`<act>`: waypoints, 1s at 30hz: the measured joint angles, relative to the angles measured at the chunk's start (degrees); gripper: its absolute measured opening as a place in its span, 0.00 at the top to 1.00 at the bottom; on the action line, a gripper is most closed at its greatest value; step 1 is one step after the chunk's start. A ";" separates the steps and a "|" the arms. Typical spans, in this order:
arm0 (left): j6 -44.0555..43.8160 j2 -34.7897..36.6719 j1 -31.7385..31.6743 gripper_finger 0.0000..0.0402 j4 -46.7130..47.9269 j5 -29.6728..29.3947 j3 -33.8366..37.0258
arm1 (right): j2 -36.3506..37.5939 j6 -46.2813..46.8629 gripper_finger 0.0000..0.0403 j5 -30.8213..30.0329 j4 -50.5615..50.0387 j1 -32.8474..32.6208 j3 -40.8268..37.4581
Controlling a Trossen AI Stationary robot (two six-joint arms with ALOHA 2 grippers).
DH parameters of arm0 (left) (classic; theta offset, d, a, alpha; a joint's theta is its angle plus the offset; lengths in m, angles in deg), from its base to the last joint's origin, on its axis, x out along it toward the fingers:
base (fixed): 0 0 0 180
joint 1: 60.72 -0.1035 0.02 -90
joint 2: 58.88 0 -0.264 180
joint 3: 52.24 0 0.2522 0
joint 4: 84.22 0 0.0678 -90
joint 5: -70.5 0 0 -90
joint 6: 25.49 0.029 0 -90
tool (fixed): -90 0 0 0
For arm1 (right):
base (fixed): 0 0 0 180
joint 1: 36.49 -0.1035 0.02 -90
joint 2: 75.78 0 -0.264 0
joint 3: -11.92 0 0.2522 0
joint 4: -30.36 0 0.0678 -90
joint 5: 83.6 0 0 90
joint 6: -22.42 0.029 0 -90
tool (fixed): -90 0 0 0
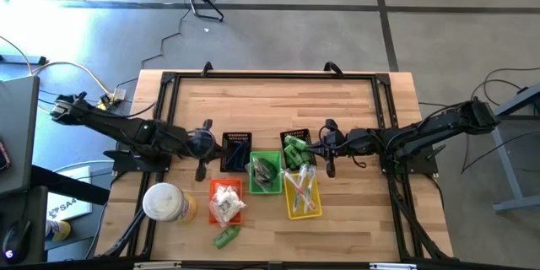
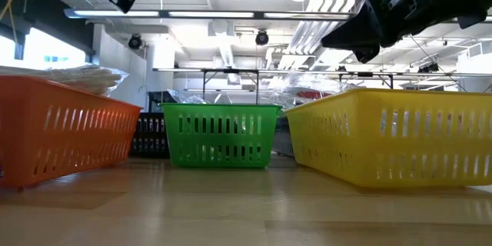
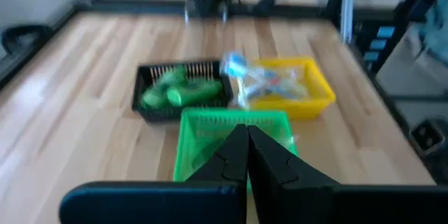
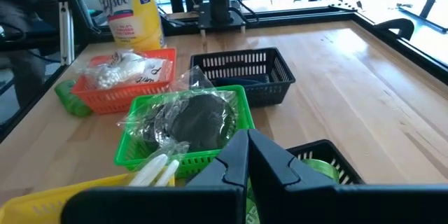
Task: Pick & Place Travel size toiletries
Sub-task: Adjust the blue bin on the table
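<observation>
Sorting looks nearly done: my left gripper [image 1: 201,171] and right gripper [image 1: 330,169] hang pressed together, empty, flanking the baskets. One green tube [image 1: 226,237] lies loose near the table's front edge, below the orange basket [image 1: 213,187]. Next I would open the left fingers and reach past the white-and-yellow container [image 1: 165,202]; bare wood around the tube gives room.

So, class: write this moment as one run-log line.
left gripper: shut, empty, beside black basket | right gripper: shut, empty | green tube: loose on table
</observation>
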 joint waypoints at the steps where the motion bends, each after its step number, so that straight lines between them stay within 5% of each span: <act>1: -0.42 -1.51 0.73 1.00 1.07 -0.80 -0.90 | 0.00 0.00 0.99 0.10 0.00 0.00 0.00; 14: -11.18 -20.30 8.19 1.00 15.24 -1.56 -17.22 | -0.02 -0.28 0.99 2.89 -0.06 0.00 0.00; 20: -17.61 -27.89 12.01 1.00 22.18 3.87 -25.38 | -0.02 -0.22 0.99 3.14 -0.15 0.02 0.00; 30: -30.19 -38.39 16.57 1.00 23.76 5.79 -29.37 | -0.02 -0.33 0.99 5.77 -0.05 -0.02 0.01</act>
